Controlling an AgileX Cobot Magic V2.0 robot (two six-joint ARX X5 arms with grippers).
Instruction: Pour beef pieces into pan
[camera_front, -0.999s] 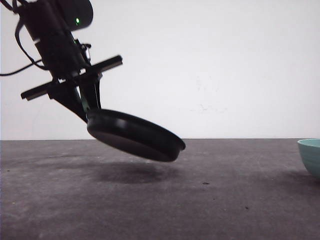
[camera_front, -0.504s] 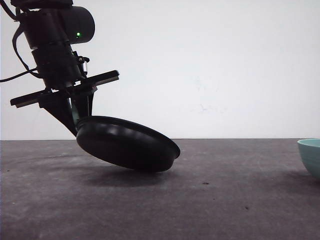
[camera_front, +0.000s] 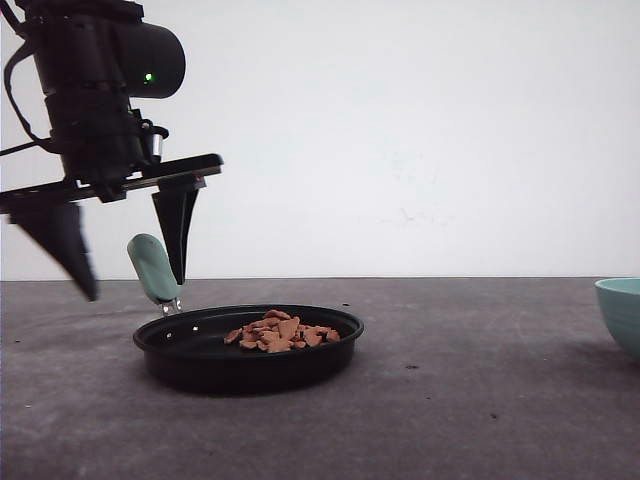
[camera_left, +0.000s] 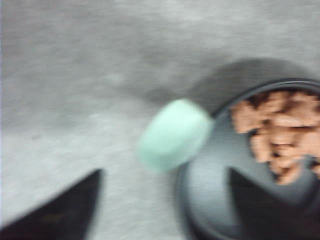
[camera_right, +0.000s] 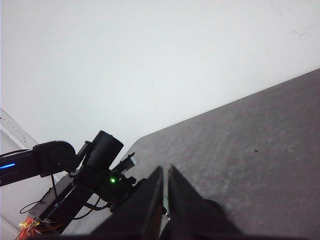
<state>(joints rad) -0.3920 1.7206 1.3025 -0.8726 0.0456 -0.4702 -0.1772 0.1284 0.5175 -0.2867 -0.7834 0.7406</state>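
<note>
Beef pieces (camera_front: 279, 331) lie heaped in the pan (camera_front: 210, 365), which sits flat on the desk (camera_front: 480, 400). Above its green handle (camera_front: 152, 267) hangs the left claw (camera_front: 127, 262), spread wide and holding nothing. The right claw (camera_right: 165, 200) has its fingers pressed nearly together, empty.

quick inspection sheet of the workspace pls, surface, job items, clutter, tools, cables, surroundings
surface: dark grey table, a few small specks on it
job's things: pan sits flat on the table, mint handle angled up; beef pieces heaped inside it
clutter: teal bowl at the table's right edge, partly cut off
grippers: left tool open, fingers either side of the handle, not gripping; right tool shut, empty
cables: black cable by the left arm
surroundings: plain white wall
</note>
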